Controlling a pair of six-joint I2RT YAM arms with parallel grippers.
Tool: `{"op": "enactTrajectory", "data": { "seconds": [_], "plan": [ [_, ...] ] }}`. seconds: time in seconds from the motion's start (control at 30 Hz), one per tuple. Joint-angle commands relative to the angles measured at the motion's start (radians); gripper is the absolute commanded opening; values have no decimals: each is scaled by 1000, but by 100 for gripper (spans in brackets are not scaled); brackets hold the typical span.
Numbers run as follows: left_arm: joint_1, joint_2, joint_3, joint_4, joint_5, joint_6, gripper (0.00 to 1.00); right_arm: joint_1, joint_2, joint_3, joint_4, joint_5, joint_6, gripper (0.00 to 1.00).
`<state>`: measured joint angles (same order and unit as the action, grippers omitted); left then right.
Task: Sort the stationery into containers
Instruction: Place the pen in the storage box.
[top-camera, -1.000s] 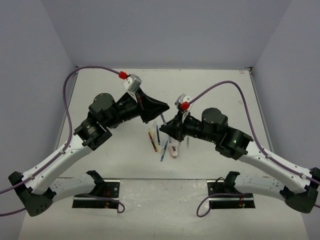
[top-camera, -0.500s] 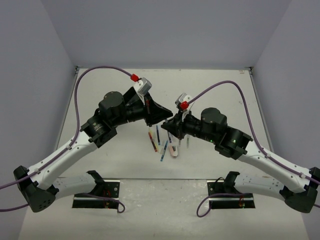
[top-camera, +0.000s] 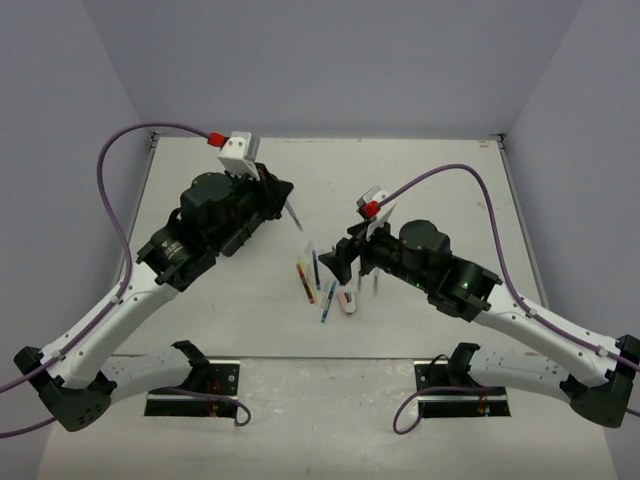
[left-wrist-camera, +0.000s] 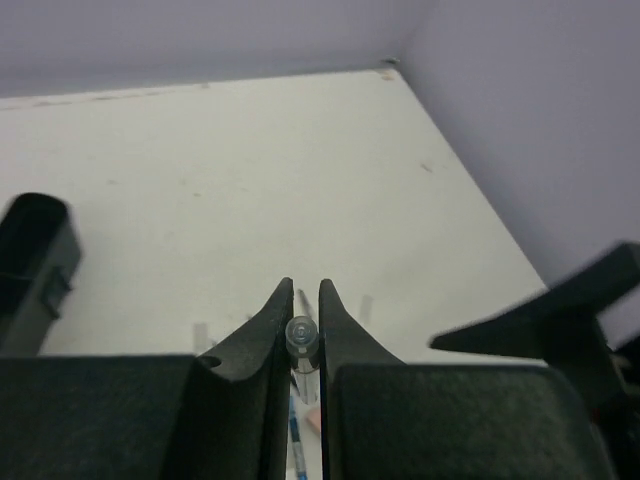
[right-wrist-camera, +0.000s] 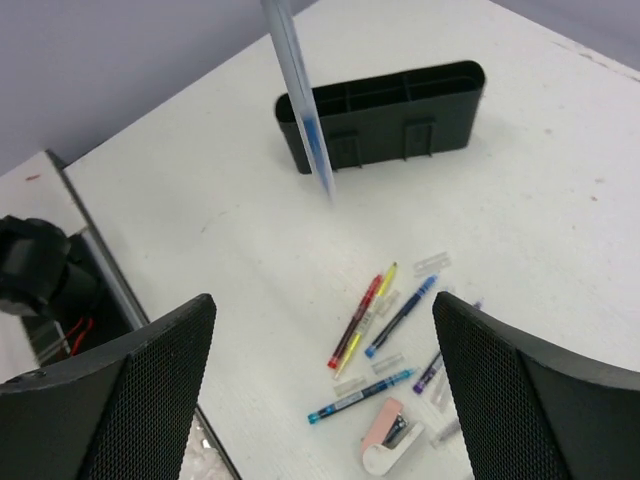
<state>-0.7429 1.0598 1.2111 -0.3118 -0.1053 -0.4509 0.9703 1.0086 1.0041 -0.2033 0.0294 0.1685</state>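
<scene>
The left tool (left-wrist-camera: 305, 285) is clamped on a clear blue pen (right-wrist-camera: 300, 100), held steep and tip-down in the air. In the right wrist view the tray (right-wrist-camera: 385, 115) stands on the worktop (right-wrist-camera: 560, 200) just behind that tip, its long axis running across. The left arm looks nearer. The right tool (right-wrist-camera: 322, 305) hangs spread wide over the loose pens (right-wrist-camera: 390, 310).

Left arm (top-camera: 112, 315) and right arm (top-camera: 545, 328): white links, black joint housings, purple cables (top-camera: 455, 166) (red-capped plugs); right pincer (right-wrist-camera: 320, 305) fingers (right-wrist-camera: 140, 400) are black, mesh-textured.
</scene>
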Motion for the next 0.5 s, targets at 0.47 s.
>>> {"op": "enactTrajectory", "data": {
  "seconds": [0.47],
  "plan": [
    [501, 190, -136, 138, -394, 56, 0, -97, -21, -191, 96, 371, 169, 95]
  ]
}}
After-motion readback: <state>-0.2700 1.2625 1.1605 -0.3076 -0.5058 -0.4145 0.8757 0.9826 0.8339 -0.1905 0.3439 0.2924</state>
